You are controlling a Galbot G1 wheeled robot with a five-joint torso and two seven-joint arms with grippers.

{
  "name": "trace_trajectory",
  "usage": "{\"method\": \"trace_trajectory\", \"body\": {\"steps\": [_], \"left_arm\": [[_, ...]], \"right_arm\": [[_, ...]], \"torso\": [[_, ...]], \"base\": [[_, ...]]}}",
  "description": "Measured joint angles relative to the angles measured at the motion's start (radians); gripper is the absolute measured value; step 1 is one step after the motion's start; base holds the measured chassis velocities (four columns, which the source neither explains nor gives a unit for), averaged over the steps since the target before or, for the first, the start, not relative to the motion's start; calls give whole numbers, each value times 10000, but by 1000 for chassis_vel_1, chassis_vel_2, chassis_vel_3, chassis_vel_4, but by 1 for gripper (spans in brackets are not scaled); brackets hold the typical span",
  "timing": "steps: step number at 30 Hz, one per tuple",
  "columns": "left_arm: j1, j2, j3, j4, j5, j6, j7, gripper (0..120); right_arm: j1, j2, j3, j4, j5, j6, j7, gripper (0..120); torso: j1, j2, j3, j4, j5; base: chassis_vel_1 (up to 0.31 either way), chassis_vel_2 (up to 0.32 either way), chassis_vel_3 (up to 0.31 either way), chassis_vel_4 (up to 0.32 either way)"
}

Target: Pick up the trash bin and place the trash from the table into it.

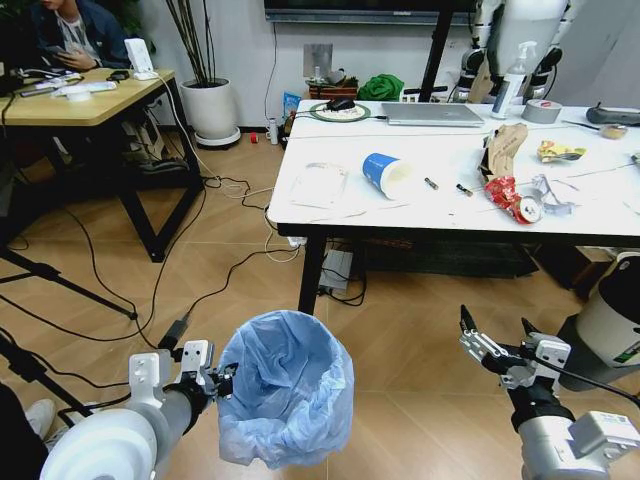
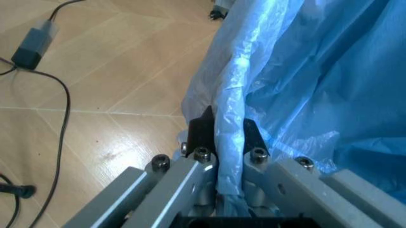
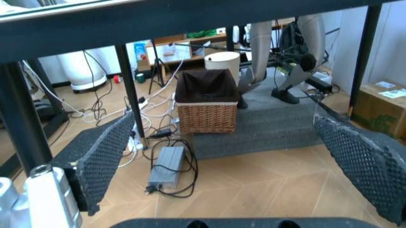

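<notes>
Office-like lab room, wooden desk [image 1: 85, 105], white table [image 1: 440, 205] with laptop [image 1: 432, 114], floor cables [image 1: 215, 275], potted plant [image 1: 205, 95]

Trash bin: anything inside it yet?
Inside the trash bin, held at its rim by the left gripper, I see crumpled blue liner and no litter; folds hide the bottom.

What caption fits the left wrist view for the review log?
Left gripper clamped on the bag-covered rim of the trash bin, held above a wooden floor with trailing cables.
</notes>
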Motion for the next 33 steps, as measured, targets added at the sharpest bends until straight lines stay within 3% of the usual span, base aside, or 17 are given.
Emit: {"method": "trace_trajectory", "body": {"steps": [33], "left_arm": [[12,41,-56,0,-29,0,36,0]], "right_arm": [[14,-18,-37,0,24,-32,0,100]], "torso": [[502,1339,833,0,0]], "base": [[0,0,0,0]]}}
